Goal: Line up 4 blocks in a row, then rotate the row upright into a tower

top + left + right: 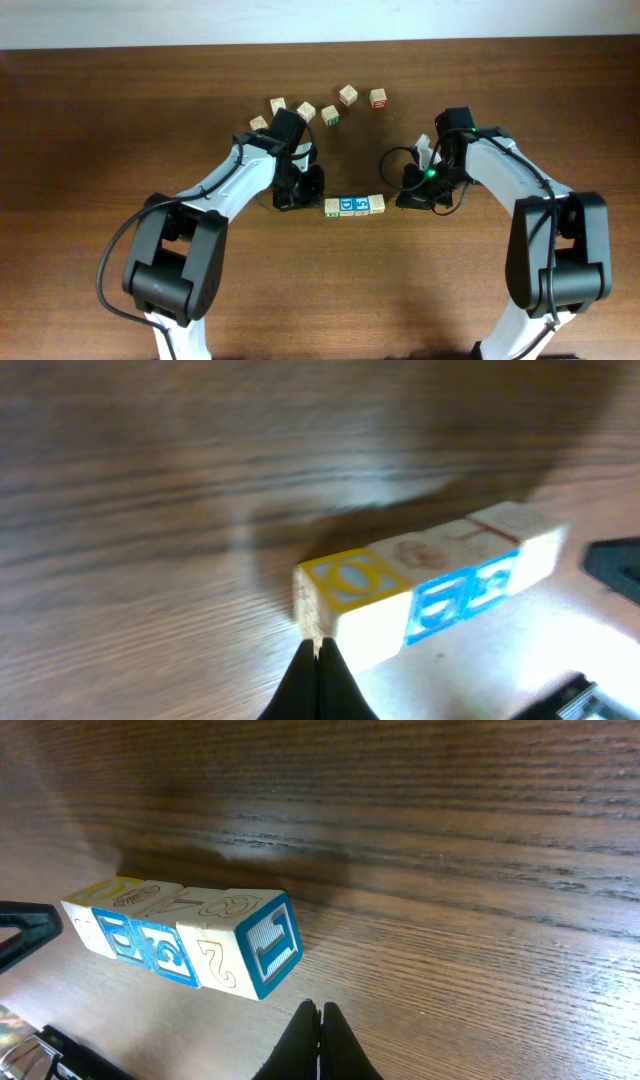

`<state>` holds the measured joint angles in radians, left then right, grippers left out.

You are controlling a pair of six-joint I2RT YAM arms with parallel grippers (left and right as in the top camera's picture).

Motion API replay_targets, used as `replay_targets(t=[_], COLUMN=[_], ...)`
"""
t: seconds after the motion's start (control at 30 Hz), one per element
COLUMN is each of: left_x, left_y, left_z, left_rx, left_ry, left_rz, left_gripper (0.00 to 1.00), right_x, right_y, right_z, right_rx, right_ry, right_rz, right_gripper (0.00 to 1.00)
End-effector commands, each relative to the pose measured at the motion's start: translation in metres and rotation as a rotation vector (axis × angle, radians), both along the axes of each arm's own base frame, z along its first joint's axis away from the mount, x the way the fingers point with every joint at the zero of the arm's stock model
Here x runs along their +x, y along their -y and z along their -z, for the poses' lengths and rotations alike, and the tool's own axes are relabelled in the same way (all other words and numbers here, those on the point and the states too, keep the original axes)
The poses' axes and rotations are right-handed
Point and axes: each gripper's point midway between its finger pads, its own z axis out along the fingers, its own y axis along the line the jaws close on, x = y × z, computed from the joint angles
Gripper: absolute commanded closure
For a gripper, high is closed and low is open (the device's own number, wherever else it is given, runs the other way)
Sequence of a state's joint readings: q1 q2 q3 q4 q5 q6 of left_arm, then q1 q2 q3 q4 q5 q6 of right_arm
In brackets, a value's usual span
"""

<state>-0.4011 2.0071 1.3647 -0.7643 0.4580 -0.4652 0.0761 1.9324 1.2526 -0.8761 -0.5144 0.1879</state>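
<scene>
Left pincer and right pincer, both closed empty, flank the blocks; only overhead shows six loose cubes.

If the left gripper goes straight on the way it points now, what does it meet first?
Probably the yellow-faced end block of the four-block row. The shut left gripper points at its near edge and looks almost touching it, though the depth is unclear.
</scene>
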Motion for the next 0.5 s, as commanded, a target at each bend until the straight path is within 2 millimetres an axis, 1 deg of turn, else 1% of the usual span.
replay_targets(t=[0.0, 0.07, 0.13, 0.17, 0.47], left_x=[0.0, 0.001, -0.007, -0.009, -0.001], left_y=[-0.022, -0.021, -0.008, -0.003, 0.003], left_z=[0.004, 0.004, 0.012, 0.012, 0.01], left_rx=[0.148, 0.153, 0.141, 0.123, 0.098], left_ry=[-0.007, -0.002, 0.025, 0.035, 0.088], left_rz=[-0.122, -0.125, -0.062, -0.029, 0.012], left_gripper=[1.0, 1.0, 1.0, 1.0, 1.0], right_x=[-0.002, -0.002, -0.002, -0.002, -0.003], right_y=[0.001, 0.001, 0.001, 0.001, 0.001], right_z=[0.004, 0.004, 0.004, 0.004, 0.004], right_rx=[0.004, 0.004, 0.004, 0.004, 0.004], right_ry=[-0.017, -0.015, -0.014, -0.014, -0.015], right_rz=[0.011, 0.011, 0.011, 0.011, 0.007], right_gripper=[0.96, 0.96, 0.96, 0.96, 0.96])
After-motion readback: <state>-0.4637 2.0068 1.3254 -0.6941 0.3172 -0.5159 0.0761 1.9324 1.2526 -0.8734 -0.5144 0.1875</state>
